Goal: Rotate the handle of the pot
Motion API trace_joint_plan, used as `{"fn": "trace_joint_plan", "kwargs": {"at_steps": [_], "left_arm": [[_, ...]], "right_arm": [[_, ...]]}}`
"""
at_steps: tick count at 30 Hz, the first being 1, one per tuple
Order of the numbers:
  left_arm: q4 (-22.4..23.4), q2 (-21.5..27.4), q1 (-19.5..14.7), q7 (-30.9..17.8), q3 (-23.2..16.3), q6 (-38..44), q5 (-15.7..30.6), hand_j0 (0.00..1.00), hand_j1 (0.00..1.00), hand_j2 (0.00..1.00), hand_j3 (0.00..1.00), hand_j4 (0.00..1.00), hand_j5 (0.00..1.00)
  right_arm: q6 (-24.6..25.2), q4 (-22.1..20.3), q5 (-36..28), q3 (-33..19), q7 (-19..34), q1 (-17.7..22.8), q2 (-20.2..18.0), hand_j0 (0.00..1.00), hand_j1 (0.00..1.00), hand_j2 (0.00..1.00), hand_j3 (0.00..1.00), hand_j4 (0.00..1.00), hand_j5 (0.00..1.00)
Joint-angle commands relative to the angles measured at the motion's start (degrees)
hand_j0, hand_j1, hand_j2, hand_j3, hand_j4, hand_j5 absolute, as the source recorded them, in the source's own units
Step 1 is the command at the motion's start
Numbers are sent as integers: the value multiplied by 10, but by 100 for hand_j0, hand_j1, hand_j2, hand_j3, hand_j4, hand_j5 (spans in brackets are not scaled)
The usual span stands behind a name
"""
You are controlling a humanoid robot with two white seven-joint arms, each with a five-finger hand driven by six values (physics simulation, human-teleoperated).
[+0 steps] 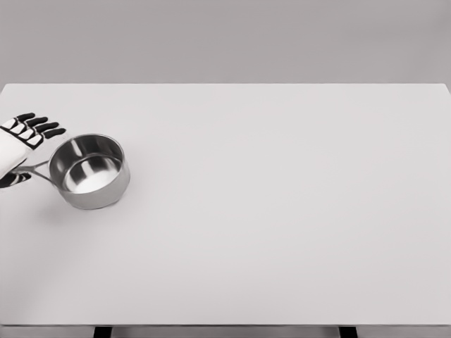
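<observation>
1. A steel saucepan [89, 171] stands upright on the white table [282, 211], near the left edge of the table, at about 9 o'clock from the table's middle.
2. The saucepan is empty; its shiny inner wall and bottom are visible from above.
3. Its thin metal handle [36, 169] leaves the pot wall at about 9 o'clock and points toward the left border of the view.
4. The left hand [20, 144] enters from the left border and is placed at the outer end of the handle, at 9 o'clock from the pot.
5. The black fingers [44, 128] are extended and a little apart above the handle, pointing to about 2 o'clock; the thumb tip shows below the handle.
6. The handle passes between the fingers and the thumb, but I cannot tell if the hand really presses on it.
7. The fingertips are just beside the pot rim and do not touch it.
</observation>
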Motion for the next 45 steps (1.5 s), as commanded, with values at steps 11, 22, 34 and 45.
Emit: {"fn": "trace_joint_plan", "kwargs": {"at_steps": [11,22,34,45], "left_arm": [[41,0,-15,0,-1,0,-6,100,100,100,100,100,100],[67,0,-35,-1,-1,0,-9,100,100,100,100,100,100],[67,-8,-57,-1,-6,0,-23,100,100,100,100,100,100],[85,-8,-74,-2,-10,0,-37,100,100,100,100,100,100]], "right_arm": [[0,0,0,-1,0,-1,0,100,100,100,100,100,100],[0,0,0,0,0,0,0,100,100,100,100,100,100],[0,0,0,0,0,0,0,100,100,100,100,100,100],[0,0,0,0,0,-1,0,100,100,100,100,100,100]]}}
